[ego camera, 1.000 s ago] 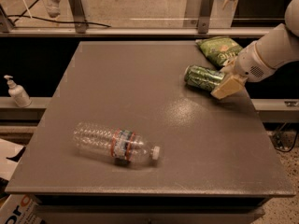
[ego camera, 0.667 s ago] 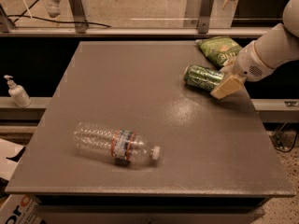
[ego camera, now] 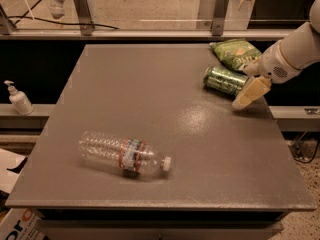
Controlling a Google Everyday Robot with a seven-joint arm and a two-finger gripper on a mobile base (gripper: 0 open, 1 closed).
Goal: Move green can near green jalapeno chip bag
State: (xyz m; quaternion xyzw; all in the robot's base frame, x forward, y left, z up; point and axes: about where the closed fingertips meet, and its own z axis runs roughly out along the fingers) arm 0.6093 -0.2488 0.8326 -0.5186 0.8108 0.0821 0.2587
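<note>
The green can (ego camera: 222,79) lies on its side at the far right of the grey table (ego camera: 150,109), just in front of the green jalapeno chip bag (ego camera: 235,53), nearly touching it. My gripper (ego camera: 246,88) comes in from the right on a white arm and is open at the can's right end. One beige finger (ego camera: 251,93) shows in front of the can; the other shows beyond it.
A clear plastic water bottle (ego camera: 125,155) lies on its side at the front left of the table. A soap dispenser (ego camera: 19,99) stands on a ledge left of the table. A railing with metal posts runs behind the table.
The gripper and the green can have shifted slightly to the right together, staying close to the chip bag. The bottle and the bag have not moved.
</note>
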